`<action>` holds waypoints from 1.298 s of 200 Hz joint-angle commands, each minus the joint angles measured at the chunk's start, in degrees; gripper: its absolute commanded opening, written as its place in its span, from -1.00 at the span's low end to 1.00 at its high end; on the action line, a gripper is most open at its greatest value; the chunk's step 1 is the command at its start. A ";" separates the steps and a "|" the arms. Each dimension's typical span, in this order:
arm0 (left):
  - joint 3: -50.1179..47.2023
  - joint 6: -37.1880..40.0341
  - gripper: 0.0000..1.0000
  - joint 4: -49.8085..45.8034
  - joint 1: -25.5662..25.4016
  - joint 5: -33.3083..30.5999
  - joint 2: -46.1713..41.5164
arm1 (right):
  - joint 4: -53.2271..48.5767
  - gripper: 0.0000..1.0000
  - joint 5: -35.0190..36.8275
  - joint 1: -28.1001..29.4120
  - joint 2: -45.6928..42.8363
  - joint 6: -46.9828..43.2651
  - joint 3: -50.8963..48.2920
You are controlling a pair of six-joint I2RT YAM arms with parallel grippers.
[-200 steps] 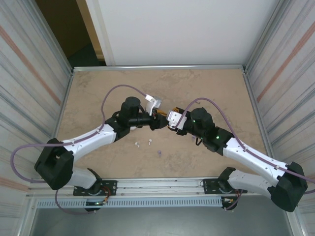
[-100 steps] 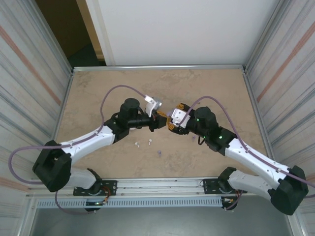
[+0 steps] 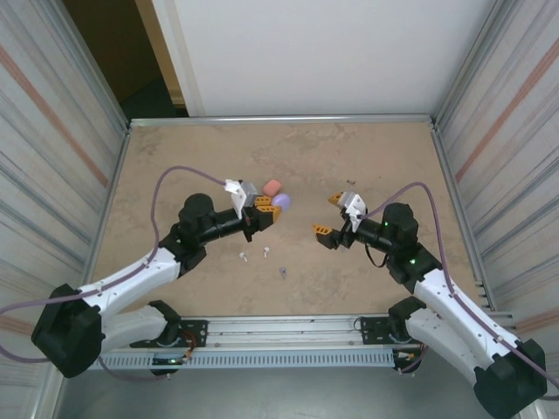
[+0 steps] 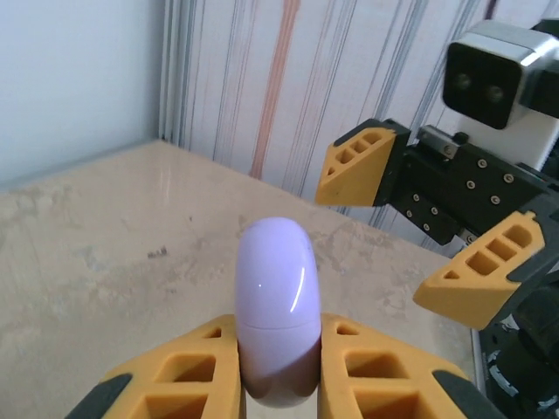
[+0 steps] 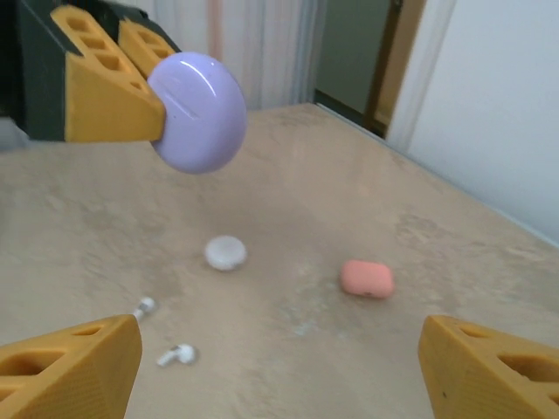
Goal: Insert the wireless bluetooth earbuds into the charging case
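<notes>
A closed purple charging case (image 4: 277, 297) sits pinched between the orange fingers of my left gripper (image 4: 278, 371), held above the table (image 3: 175, 166). Seen from above, the left gripper (image 3: 269, 212) carries the purple case (image 3: 281, 201) left of centre. My right gripper (image 3: 329, 216) stands open and empty, facing the case from the right with a gap between them. Two white earbuds (image 3: 243, 257) (image 3: 265, 253) and one purple earbud (image 3: 282, 272) lie on the table in front of the left gripper. The right wrist view shows the white earbuds (image 5: 179, 353) (image 5: 144, 305) below the held case (image 5: 196, 112).
A coral-pink case (image 3: 272, 188) lies shut on the table just behind the left gripper. A round white case (image 5: 225, 252) rests near the white earbuds. Striped walls (image 3: 61, 157) close in both sides, and a white panel (image 3: 332, 61) stands at the back.
The two grippers were joined at the purple case. The right gripper opened, let go and drew back to the right. The left arm pulled back left, keeping the case.
</notes>
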 commanded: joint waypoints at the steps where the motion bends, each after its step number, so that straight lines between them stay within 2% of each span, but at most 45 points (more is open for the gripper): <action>1: -2.20 5.85 -1.00 8.88 0.12 2.16 -2.53 | 8.83 0.61 -11.23 -0.94 -0.13 9.58 0.76; 16: -3.58 7.47 -1.00 11.48 0.11 3.60 -3.29 | 10.48 0.53 -16.54 -1.14 1.64 10.68 2.17; 38: -4.73 8.53 -1.00 13.99 0.16 5.13 -4.42 | 14.69 0.43 -28.85 -1.19 4.77 10.89 4.68; 53: -4.87 9.41 -1.00 14.12 0.08 6.20 -5.18 | 13.39 0.44 -31.56 -0.86 6.73 8.92 7.46; 100: -4.58 10.62 -1.00 11.84 0.12 7.07 -7.17 | 2.49 0.38 -33.71 -0.49 15.14 0.56 18.56; 144: -4.26 10.52 -1.00 11.65 0.03 8.45 -7.63 | -2.54 0.36 -31.25 4.18 22.87 -4.29 25.78; 211: -3.75 11.01 -1.00 9.37 0.04 8.39 -8.77 | -3.91 -0.09 -32.97 5.49 26.43 -6.29 28.59; 259: -3.38 10.40 -1.00 9.10 0.03 8.49 -8.32 | -4.63 -0.26 -33.04 6.06 27.32 -6.75 29.52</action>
